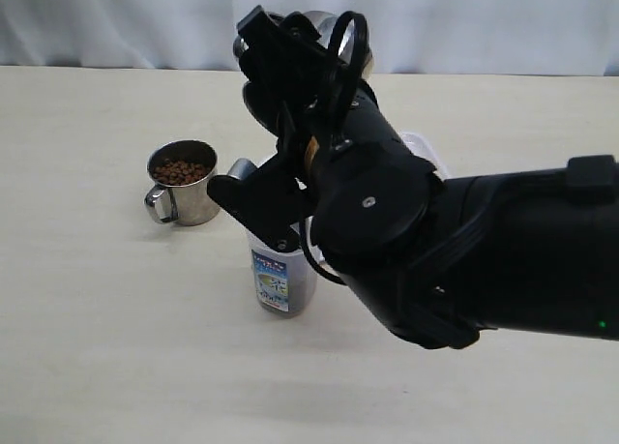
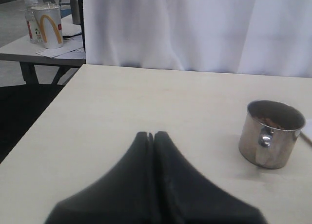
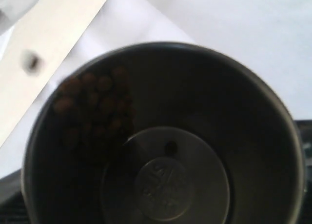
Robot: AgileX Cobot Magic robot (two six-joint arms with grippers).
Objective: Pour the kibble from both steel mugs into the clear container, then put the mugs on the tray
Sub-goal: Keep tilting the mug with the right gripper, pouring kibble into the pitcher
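Note:
My right gripper (image 1: 253,189) reaches across the middle, shut on a steel mug (image 1: 242,169) tipped over the clear container (image 1: 282,278); the arm hides most of both. The right wrist view looks straight into this mug (image 3: 204,112). Kibble (image 3: 95,104) clings to one side and the steel bottom is bare. One blurred pellet (image 3: 32,61) is in the air outside the rim. The second steel mug (image 1: 184,181), full of kibble (image 1: 182,170), stands upright left of the container, handle toward the front. My left gripper (image 2: 153,135) is shut and empty, low over the table, short of that mug (image 2: 270,134). A corner of the white tray (image 1: 427,153) shows behind the right arm.
A white curtain hangs along the table's far edge. The left wrist view shows the table's side edge (image 2: 48,114), and beyond it another table with a paper cup (image 2: 48,25) and a bottle (image 2: 31,20).

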